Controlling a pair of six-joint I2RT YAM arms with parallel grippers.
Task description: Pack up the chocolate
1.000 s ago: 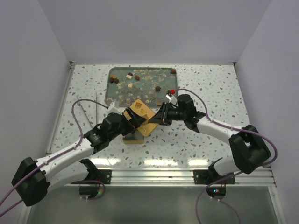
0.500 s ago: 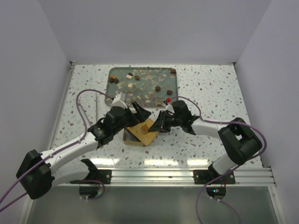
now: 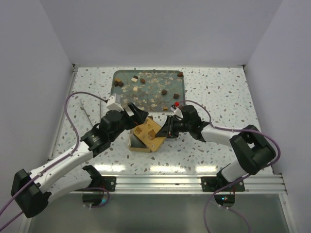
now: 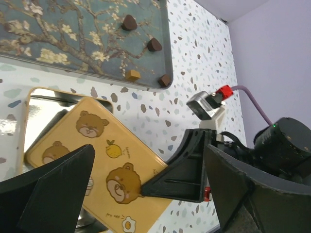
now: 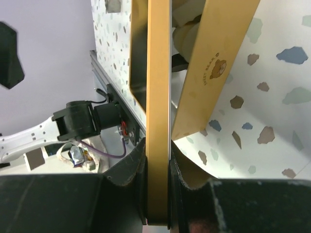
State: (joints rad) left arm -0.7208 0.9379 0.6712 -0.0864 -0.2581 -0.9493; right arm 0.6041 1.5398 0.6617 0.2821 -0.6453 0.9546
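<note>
Small dark and cream-white chocolate pieces [image 3: 164, 91] [image 4: 129, 22] lie scattered on a blue flowered tray [image 3: 119, 99] [image 4: 73, 43] at the back of the table. In front of the tray the open gold tin [image 3: 132, 144] [image 4: 41, 104] rests on the table. Its bear-printed lid [image 3: 148, 133] [image 4: 102, 160] [image 5: 159, 97] stands tilted over the tin. My right gripper [image 3: 165, 133] [image 5: 159, 155] is shut on the lid's right edge. My left gripper [image 3: 137, 115] [image 4: 149, 146] hangs open just behind the lid, holding nothing.
Pale printed blossoms cover the tray among the pieces. A thin metal tool [image 3: 99, 108] lies on the table left of the tray. An aluminium rail [image 3: 160, 182] runs along the near edge. White walls close in the back and both sides.
My left gripper has drawn back from the lid toward the tray, staying open. The right gripper has kept hold of the lid, and the lid now leans over the tin.
</note>
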